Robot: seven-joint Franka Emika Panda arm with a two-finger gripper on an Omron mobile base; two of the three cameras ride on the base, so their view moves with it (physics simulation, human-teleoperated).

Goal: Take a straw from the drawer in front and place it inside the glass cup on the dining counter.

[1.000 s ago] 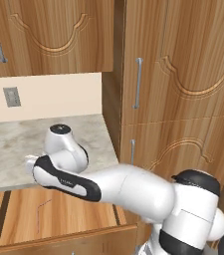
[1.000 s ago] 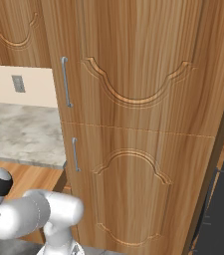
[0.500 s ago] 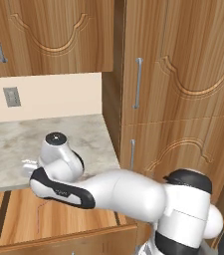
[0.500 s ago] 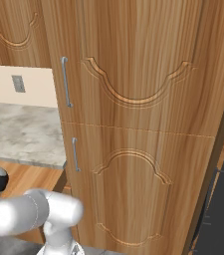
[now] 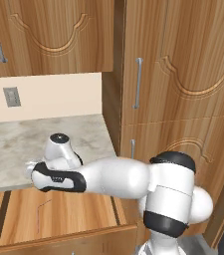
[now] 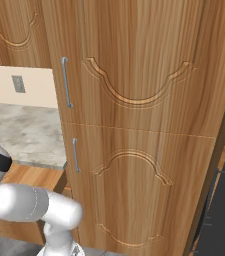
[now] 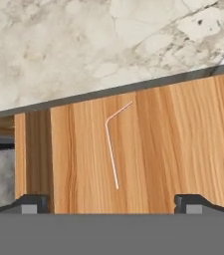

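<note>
The straw is a very thin pale pink line with a bent top, lying flat on the light wood floor of the open drawer. In the hand view my gripper looks straight down at it, open wide, one dark fingertip on either side of the straw's lower end and nothing between them. From the left base view the straw shows faintly in the drawer, below and slightly right of my hand, which hangs over the drawer's left part. The glass cup and the dining counter are out of view.
The marbled kitchen worktop juts over the back of the drawer, lower than my hand. Tall wood cabinet doors with silver handles stand to the right. A wall outlet sits on the beige backsplash. The drawer's front panel lies nearest the base.
The arm has reached a little further left and lower over the open drawer. The jaws have stayed wide open and the straw has not moved.
</note>
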